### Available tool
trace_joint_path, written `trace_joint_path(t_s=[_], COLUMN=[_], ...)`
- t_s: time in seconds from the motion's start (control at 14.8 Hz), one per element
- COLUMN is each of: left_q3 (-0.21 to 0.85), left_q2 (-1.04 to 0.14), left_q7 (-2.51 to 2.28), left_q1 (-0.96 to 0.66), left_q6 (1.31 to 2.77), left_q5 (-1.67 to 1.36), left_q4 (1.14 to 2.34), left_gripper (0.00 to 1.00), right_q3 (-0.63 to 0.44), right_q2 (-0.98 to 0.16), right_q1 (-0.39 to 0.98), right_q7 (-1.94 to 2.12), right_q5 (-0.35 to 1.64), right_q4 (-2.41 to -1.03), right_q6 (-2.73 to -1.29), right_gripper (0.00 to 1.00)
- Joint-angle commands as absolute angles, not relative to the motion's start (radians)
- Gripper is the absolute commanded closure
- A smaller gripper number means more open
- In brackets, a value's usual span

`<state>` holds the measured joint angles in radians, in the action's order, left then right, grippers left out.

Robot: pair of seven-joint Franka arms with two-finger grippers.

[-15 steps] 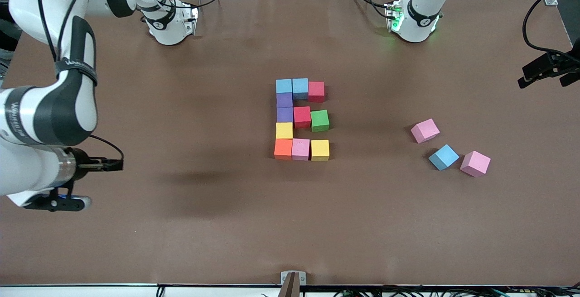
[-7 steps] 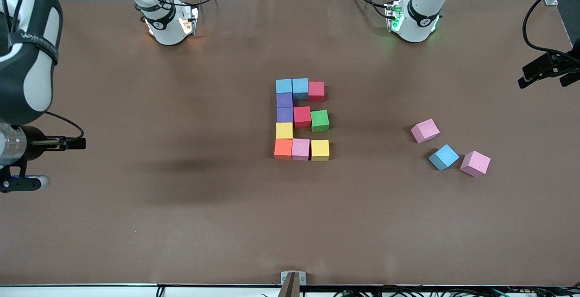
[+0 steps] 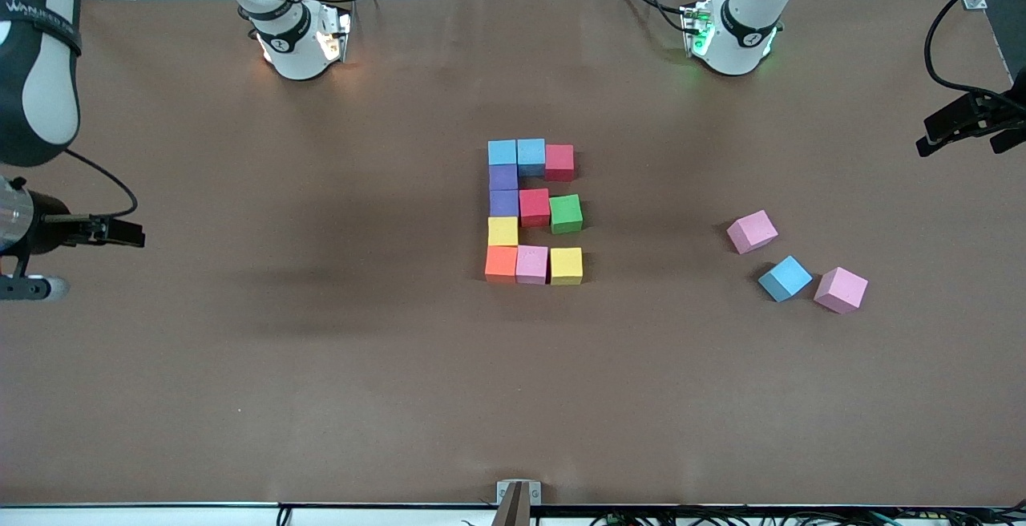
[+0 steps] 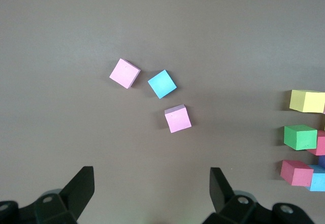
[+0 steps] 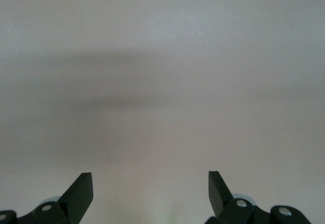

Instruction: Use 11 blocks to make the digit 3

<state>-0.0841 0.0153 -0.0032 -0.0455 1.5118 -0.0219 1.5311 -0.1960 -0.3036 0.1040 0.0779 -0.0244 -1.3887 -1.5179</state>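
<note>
Eleven blocks (image 3: 534,207) sit touching at the table's middle as a blocky figure reading like an "E". Its bar farthest from the camera is light blue (image 3: 502,151), light blue, red (image 3: 559,161). Two purple (image 3: 503,189) and a yellow (image 3: 502,231) form the spine. Red and green (image 3: 566,213) make the middle bar; orange (image 3: 501,263), pink and yellow (image 3: 566,265) the nearest. My right gripper (image 3: 132,233) (image 5: 150,181) hangs open and empty over bare table at the right arm's end. My left gripper (image 3: 962,125) (image 4: 151,176) waits open and empty at the left arm's end.
Three loose cubes lie toward the left arm's end: a pink one (image 3: 752,231) (image 4: 177,119), a light blue one (image 3: 785,278) (image 4: 162,84) and another pink one (image 3: 840,289) (image 4: 125,73). Both arm bases (image 3: 296,37) stand along the table's edge farthest from the camera.
My right arm has drawn back toward its own end of the table, away from the figure, gripper still open. The blocks and the left arm have not moved.
</note>
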Motion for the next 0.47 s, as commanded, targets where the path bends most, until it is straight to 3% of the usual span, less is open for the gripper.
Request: trace_joint_path(t_s=[0.0, 0.41], left_q3=[-0.091, -0.091], left_q2=[0.006, 0.006], left_q7=[-0.003, -0.003], left_q1=[-0.052, -0.052], left_q6=[1.511, 1.511], left_q5=[-0.035, -0.034], left_q4=[1.513, 1.513], left_gripper=[0.0, 0.0], right_q3=[-0.178, -0.178], right_q2=[-0.247, -0.255], right_q1=[0.095, 0.063], right_q7=[0.086, 0.075], right_q5=[-0.048, -0.023], right_q4=[-1.431, -1.397], right_q6=[-1.529, -1.522], right_gripper=[0.0, 0.0])
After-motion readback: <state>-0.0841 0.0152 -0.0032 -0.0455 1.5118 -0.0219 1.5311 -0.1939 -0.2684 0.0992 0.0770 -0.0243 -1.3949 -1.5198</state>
